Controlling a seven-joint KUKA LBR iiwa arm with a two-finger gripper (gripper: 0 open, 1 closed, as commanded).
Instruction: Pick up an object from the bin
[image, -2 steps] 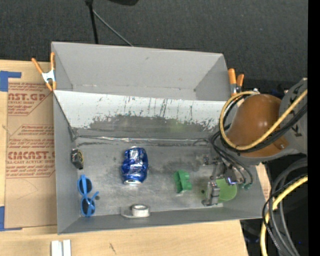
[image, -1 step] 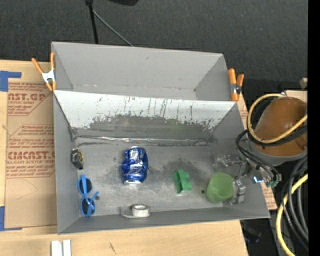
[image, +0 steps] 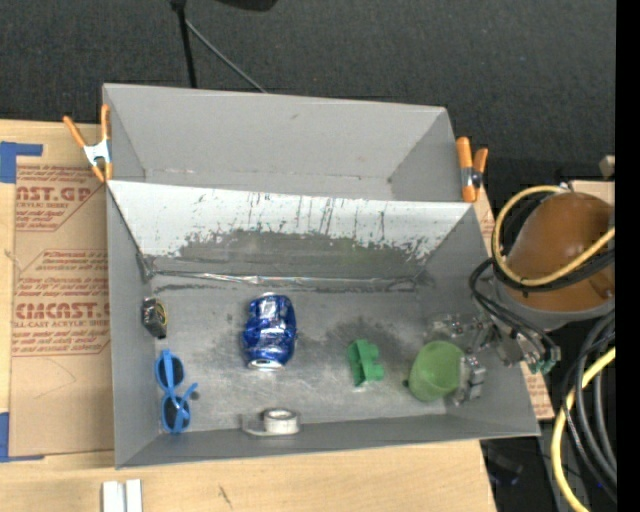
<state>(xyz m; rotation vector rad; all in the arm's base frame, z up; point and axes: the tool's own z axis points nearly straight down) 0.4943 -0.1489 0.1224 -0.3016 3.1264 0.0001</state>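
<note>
Down at the right end of the bin (image: 300, 250), the jaws stand apart, hard against the right side of the green cup (image: 433, 372), a small green piece (image: 365, 362) just left of it.

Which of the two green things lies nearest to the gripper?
The round pale-green one, right beside the gripper; the smaller darker green piece lies further left.
</note>
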